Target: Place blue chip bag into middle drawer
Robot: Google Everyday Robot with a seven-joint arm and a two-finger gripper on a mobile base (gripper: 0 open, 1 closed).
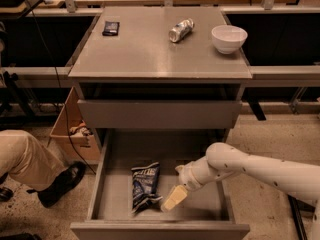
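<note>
Open middle drawer (pixel 160 230): 1 blue chip bag (pixel 144 185) w/ hand (pixel 172 199) beside.

The white arm (pixel 272 173) is coming in from the right edge of the view, lying nearly level and sloping slightly up toward the left. At its rounded joint (pixel 222 159) it is bending downward into the wrist (pixel 193 176). The tan end effector (pixel 173 199) is hanging low at centre, pointing down and to the left.
</note>
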